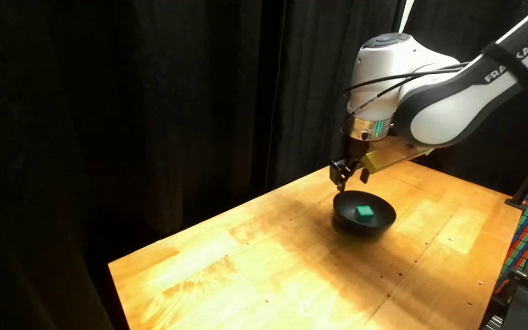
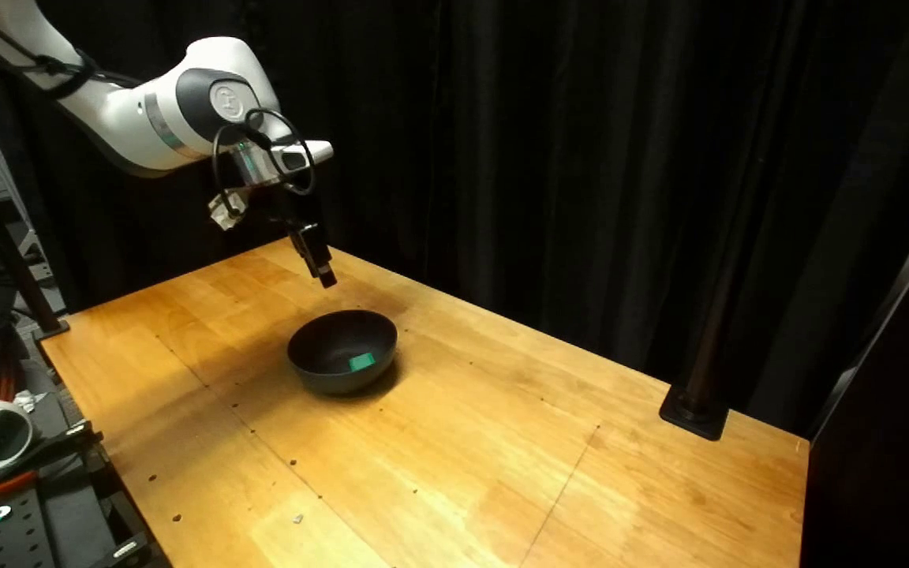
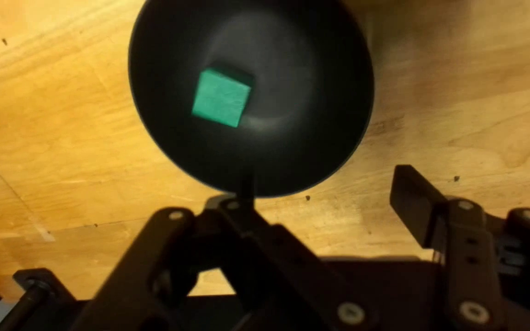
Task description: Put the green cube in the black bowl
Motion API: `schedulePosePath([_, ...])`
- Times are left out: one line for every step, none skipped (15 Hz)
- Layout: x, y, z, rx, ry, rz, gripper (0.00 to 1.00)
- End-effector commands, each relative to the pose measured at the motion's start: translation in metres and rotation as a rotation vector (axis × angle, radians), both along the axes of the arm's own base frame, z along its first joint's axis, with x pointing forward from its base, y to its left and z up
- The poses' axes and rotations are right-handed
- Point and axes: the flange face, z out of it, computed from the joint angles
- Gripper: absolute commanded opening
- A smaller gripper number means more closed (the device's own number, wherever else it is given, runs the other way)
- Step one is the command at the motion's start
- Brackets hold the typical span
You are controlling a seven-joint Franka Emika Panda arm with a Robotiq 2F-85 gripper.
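The green cube (image 3: 221, 98) lies inside the black bowl (image 3: 320, 92), a little off the middle of its floor in the wrist view. Both exterior views show the cube (image 1: 364, 213) (image 2: 361, 362) in the bowl (image 1: 385, 208) (image 2: 308, 355), which stands upright on the table. My gripper (image 3: 325, 188) is open with nothing between its fingers. In the wrist view its left fingertip overlaps the bowl's rim and its right finger is over bare wood. In both exterior views the gripper (image 1: 353, 181) (image 2: 327, 278) is above the bowl's rim on the curtain side, apart from the cube.
The wooden table (image 1: 245, 266) (image 2: 454, 442) carries the bowl. A black post with a base plate (image 2: 693, 412) stands on the table's edge. Black curtains (image 1: 200, 91) hang behind it. A dark cart with tools (image 2: 52, 505) stands beside the table.
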Motion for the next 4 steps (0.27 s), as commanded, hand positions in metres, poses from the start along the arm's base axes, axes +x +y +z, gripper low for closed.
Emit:
schedulePosePath([-0.038, -0.001, 0.035, 0.134, 0.133, 0.063, 1.00])
schedulePosePath([-0.052, -0.003, 0.044, 0.170, 0.180, 0.084, 1.00])
schedulePosePath([-0.062, -0.003, 0.052, 0.208, 0.230, 0.101, 1.00])
schedulePosePath([-0.079, -0.005, 0.060, 0.247, 0.294, 0.093, 1.00])
